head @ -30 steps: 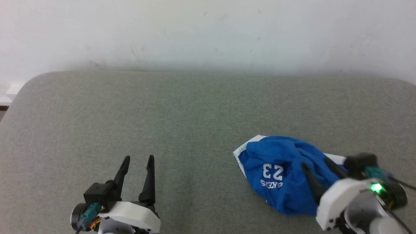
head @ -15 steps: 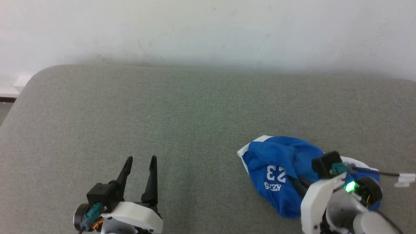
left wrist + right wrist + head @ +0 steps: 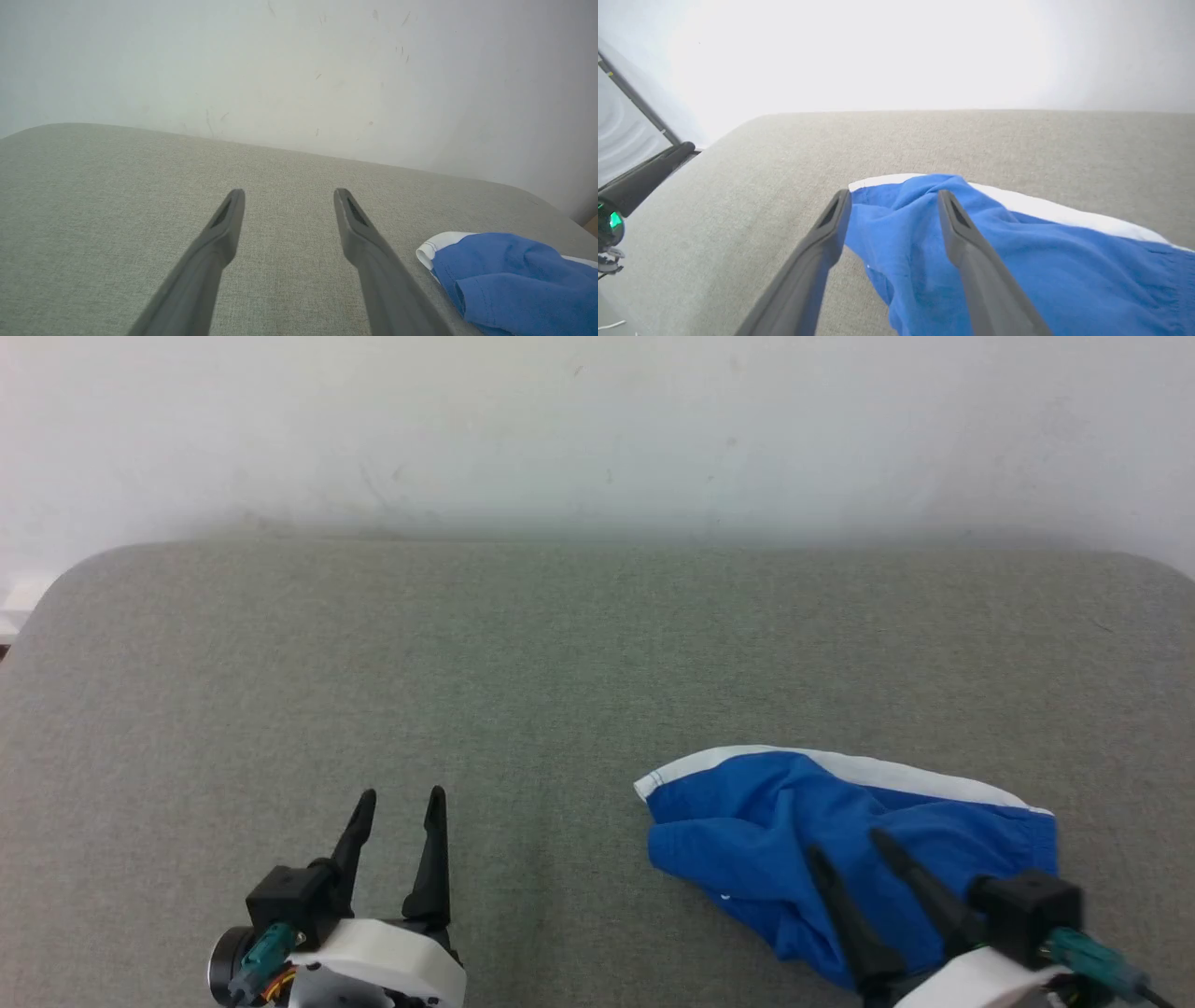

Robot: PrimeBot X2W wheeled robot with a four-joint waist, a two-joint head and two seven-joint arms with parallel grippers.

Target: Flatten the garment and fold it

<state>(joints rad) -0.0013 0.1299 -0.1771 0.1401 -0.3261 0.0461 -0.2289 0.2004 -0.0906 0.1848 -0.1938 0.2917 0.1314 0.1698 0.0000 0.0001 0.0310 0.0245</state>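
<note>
- Found left gripper [image 3: 400, 798] released: fingers spread, nothing between them, tips over bare pad [image 3: 560, 663].
- Found right gripper [image 3: 848, 847] likewise released: fingers parted, gripping nothing.
- Located garment [image 3: 747, 812] directly beneath and ahead of right gripper's fingers, lying crumpled on pad. Could not tell whether fingertips touch fabric.
- Noted in right wrist view: blue fabric showing between and beyond both fingers and spreading off to gripper's right, with one fingertip near garment's white-edged corner.
- Noted white band [image 3: 840, 767] running along garment's edge farthest from right gripper and ending at corner on side towards left gripper.
- Placed garment to right of left gripper, apart from it, with bare pad between. Confirmed in left wrist view: banded corner and blue folds low on right of fingers.
- Recorded wrinkles and loose folds across fabric: neither flattened nor folded.
- Recorded pale wall [image 3: 597, 429] beyond pad, ahead of both grippers.
</note>
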